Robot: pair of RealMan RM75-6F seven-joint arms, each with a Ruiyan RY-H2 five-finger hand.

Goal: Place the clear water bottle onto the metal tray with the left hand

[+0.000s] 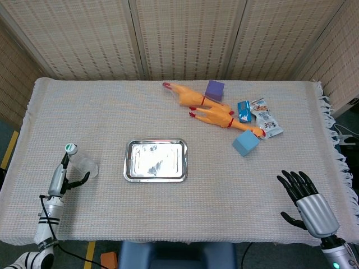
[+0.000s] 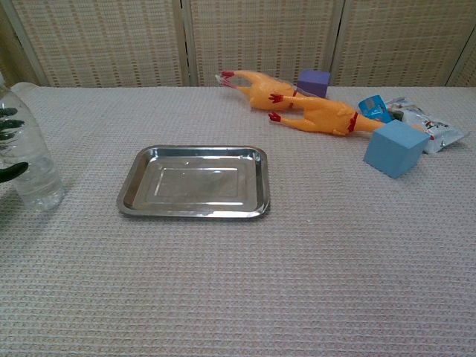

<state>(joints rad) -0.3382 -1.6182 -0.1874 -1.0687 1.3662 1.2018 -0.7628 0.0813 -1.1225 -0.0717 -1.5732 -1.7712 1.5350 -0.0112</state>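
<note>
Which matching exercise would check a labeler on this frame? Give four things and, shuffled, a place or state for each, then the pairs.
Things:
1. clear water bottle
2. metal tray
3. blue cube
4. right hand

Places or states:
A. bare, at the table's middle
B. fingers spread, holding nothing
C. upright by the left hand
D. beside the rubber chicken

Pairs: 1-C, 2-A, 3-D, 4-B

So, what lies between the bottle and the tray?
Nothing: only bare cloth between the bottle and the tray, as the chest view shows.
</note>
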